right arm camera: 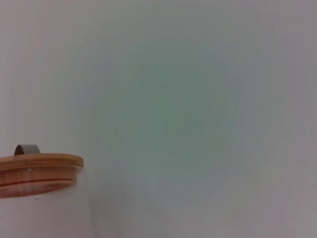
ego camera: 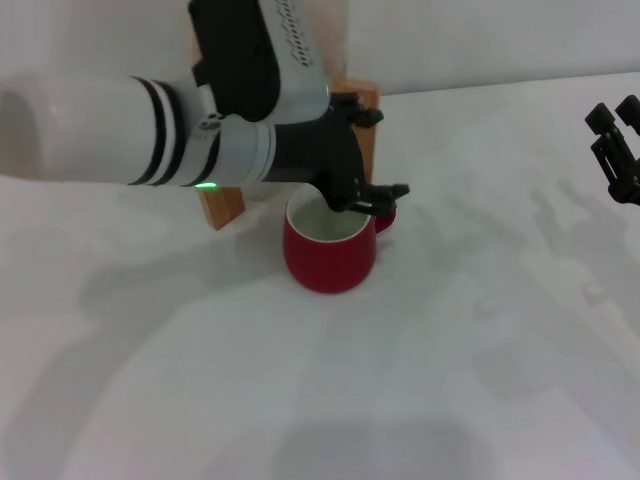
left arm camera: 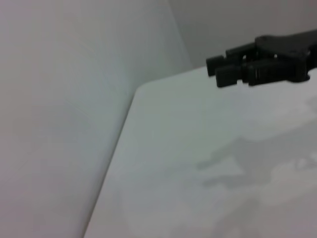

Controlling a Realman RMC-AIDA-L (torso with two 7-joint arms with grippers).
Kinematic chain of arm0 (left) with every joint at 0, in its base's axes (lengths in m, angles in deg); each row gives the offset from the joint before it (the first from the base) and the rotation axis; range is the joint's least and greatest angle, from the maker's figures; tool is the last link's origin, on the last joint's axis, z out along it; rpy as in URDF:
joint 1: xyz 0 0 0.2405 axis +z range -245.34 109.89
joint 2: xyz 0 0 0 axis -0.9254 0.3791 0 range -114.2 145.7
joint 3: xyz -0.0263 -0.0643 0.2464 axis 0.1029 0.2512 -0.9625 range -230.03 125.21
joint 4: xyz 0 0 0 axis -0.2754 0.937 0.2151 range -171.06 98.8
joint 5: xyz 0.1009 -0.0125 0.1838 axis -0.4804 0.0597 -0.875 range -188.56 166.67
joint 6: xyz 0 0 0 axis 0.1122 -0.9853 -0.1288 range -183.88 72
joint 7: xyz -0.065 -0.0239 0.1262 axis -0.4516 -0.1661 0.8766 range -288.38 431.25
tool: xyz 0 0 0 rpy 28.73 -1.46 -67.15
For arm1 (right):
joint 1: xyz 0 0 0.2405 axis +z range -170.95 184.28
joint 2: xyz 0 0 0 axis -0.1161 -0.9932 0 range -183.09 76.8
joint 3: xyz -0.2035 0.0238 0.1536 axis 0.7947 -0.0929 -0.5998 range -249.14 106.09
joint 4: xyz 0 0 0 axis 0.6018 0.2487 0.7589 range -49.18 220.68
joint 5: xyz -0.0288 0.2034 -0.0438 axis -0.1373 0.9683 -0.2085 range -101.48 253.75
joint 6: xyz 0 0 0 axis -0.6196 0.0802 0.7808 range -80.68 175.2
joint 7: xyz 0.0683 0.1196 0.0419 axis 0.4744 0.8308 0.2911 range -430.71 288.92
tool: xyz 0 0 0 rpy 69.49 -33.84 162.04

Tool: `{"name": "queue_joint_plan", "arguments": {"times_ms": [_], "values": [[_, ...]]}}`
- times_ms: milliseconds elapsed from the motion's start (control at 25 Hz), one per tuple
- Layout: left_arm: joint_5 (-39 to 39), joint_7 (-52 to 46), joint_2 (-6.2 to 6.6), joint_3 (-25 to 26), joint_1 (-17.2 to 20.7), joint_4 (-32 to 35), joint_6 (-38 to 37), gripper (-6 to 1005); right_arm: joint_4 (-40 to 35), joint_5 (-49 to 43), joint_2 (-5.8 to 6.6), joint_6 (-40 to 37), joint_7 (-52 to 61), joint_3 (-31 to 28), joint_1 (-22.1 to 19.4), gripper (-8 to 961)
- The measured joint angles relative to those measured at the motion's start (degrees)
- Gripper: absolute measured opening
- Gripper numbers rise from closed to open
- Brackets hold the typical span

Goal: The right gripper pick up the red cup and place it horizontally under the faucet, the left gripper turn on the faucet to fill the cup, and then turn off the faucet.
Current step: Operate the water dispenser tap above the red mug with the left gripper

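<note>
Reaching over the red cup (ego camera: 330,250), the left end effector (ego camera: 365,195) hangs just above the rim, near the handle side; whether its fingers clasp anything I cannot tell, and the faucet itself is hidden behind the arm. The cup stands upright on the white counter (ego camera: 450,380), right before the wooden stand (ego camera: 222,205), so the step in hand looks like working the tap lever. Next comes a small, careful lever turn. The right end effector (ego camera: 618,150) waits well apart at the counter's right edge, fingers spread.
</note>
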Motion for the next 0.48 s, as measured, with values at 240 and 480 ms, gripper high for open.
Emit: {"name": "queue_joint_plan", "arguments": {"times_ms": [240,480], "values": [[2.6,0.1,0.01,-0.2,8.2,8.7,0.0,861,0.0,0.0,0.00,-0.4,0.0,0.2,0.0,382],[7.9,1.5,0.10,-1.9,19.9,18.1,2.6,861,0.0,0.0,0.00,-0.4,0.0,0.3,0.0,382]]}}
